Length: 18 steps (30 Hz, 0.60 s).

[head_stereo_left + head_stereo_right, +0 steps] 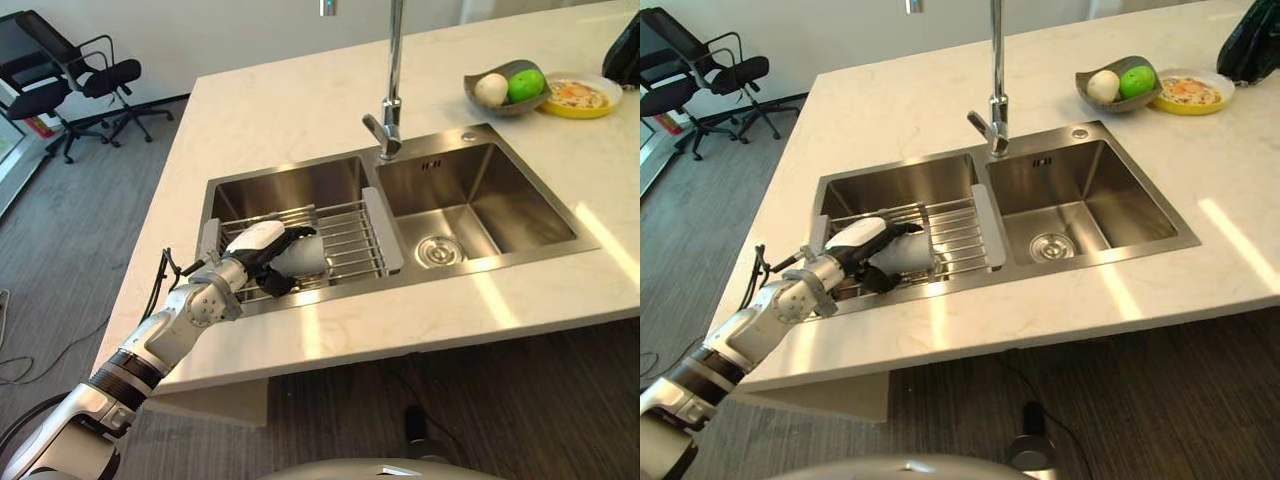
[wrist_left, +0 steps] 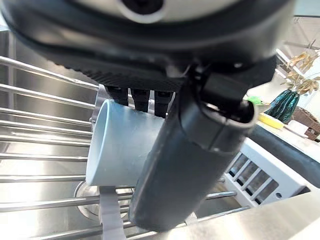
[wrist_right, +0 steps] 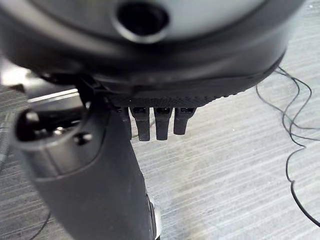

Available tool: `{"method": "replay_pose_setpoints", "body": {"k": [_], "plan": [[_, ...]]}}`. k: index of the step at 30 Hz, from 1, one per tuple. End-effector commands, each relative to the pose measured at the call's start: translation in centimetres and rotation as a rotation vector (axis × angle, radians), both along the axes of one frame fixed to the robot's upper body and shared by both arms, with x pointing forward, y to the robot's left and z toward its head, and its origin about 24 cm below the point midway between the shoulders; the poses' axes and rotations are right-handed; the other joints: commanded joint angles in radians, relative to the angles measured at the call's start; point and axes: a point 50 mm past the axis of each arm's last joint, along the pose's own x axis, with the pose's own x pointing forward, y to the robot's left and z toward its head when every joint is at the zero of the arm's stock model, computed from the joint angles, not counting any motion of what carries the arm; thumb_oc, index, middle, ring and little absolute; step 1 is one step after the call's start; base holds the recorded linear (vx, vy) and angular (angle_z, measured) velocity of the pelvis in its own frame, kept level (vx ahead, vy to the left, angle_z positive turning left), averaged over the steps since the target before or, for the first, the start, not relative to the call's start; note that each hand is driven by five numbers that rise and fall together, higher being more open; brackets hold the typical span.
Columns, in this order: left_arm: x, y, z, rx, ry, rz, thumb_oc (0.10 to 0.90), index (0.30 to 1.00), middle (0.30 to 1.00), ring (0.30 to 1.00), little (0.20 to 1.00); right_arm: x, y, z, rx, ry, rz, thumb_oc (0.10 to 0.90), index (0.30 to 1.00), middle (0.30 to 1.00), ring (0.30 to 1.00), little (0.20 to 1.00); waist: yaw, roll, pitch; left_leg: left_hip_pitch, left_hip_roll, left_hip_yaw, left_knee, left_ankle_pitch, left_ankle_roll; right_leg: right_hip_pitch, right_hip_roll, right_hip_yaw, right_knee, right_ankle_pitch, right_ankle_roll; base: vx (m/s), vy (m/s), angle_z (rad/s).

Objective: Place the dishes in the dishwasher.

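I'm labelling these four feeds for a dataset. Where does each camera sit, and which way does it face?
Left eye: on the head, facing down at the sink; left robot hand on a cup.
Right eye: same head and same scene, from slightly beside.
Left wrist: on the left arm, along its thumb and fingers at the cup lying on the rack.
Right wrist: on the right arm, past the right robot hand at the floor.
Both eyes and the left wrist share the cup.
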Motion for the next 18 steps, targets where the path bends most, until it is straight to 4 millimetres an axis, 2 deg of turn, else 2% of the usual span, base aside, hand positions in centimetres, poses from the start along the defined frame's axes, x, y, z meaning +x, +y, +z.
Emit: {"method": "replay_pose_setpoints", "body": {"k": [1, 7, 10, 11, 12, 13, 14, 18], "plan": [[2.9, 0.8, 5.4, 0.056, -0.203, 0.046, 0.800, 0.900, 0.900, 0.900, 0.900, -1.2, 0.9, -0.4, 0.017, 0.047, -0.026, 0.800, 0.900, 0.900, 0.900, 0.900, -0.007, -0.083, -0.014, 0.005, -0.018, -0.024, 0.002, -0.017, -0.009, 0.101, -0.044, -0.007, 0.017, -0.109, 0.081, 0.01, -0.014, -0.08], [3.8, 0.7, 5.0, 0.082, -0.174, 0.076, 0.800, 0.900, 0.900, 0.900, 0.900, -1.2, 0.8, -0.3, 0.018, 0.052, -0.026, 0.800, 0.900, 0.900, 0.900, 0.900, -0.013, -0.086, -0.006, 0.002, -0.015, -0.024, 0.002, -0.017, -0.010, 0.098, -0.042, -0.005, 0.017, -0.111, 0.079, 0.01, -0.009, -0.04], [4.5, 0.0, 5.6, 0.158, -0.183, 0.048, 0.800, 0.900, 0.900, 0.900, 0.900, -0.6, 0.6, -0.2, 0.017, 0.035, -0.027, 0.800, 0.900, 0.900, 0.900, 0.900, -0.014, -0.083, -0.001, 0.000, -0.015, -0.028, 0.002, -0.018, -0.009, 0.098, -0.041, -0.006, 0.017, -0.114, 0.077, 0.00, 0.000, 0.00], [4.7, -0.1, 5.8, 0.175, -0.190, 0.044, 0.770, 0.855, 0.855, 0.855, 0.855, -0.5, 0.6, -0.2, 0.017, 0.031, -0.025, 0.800, 0.900, 0.900, 0.900, 0.900, -0.014, -0.083, -0.001, 0.000, -0.015, -0.028, 0.002, -0.018, -0.009, 0.098, -0.041, -0.006, 0.017, -0.114, 0.077, 0.00, 0.000, 0.00], [4.8, -0.4, 6.0, 0.183, -0.195, 0.036, 0.467, 0.401, 0.401, 0.401, 0.401, -0.3, 0.6, -0.2, 0.017, 0.027, -0.020, 0.800, 0.900, 0.900, 0.900, 0.900, -0.014, -0.082, 0.000, -0.001, -0.016, -0.028, 0.002, -0.018, -0.009, 0.099, -0.041, -0.006, 0.017, -0.115, 0.077, 0.00, 0.000, 0.00], [4.8, -0.4, 6.0, 0.184, -0.195, 0.035, 0.400, 0.300, 0.300, 0.300, 0.300, -0.3, 0.6, -0.2, 0.018, 0.027, -0.021, 0.800, 0.900, 0.900, 0.900, 0.900, -0.013, -0.083, 0.001, -0.001, -0.016, -0.029, 0.002, -0.018, -0.009, 0.099, -0.041, -0.007, 0.017, -0.115, 0.077, 0.00, 0.000, 0.00], [4.9, -0.5, 5.5, 0.205, -0.188, 0.030, 0.400, 0.300, 0.300, 0.300, 0.300, 0.0, 0.5, -0.2, 0.015, 0.022, -0.014, 0.800, 0.900, 0.900, 0.900, 0.900, -0.015, -0.083, 0.001, -0.001, -0.016, -0.029, 0.002, -0.019, -0.008, 0.099, -0.041, -0.005, 0.017, -0.115, 0.076, 0.00, 0.000, 0.00], [5.1, -1.3, 6.8, 0.224, -0.253, -0.003, 0.400, 0.300, 0.300, 0.300, 0.300, 0.3, 0.5, -0.2, 0.012, 0.006, -0.015, 0.800, 0.900, 0.900, 0.900, 0.900, -0.012, -0.081, 0.004, -0.002, -0.016, -0.032, 0.002, -0.019, -0.008, 0.100, -0.040, -0.009, 0.017, -0.118, 0.076, 0.00, 0.000, 0.00]]}}
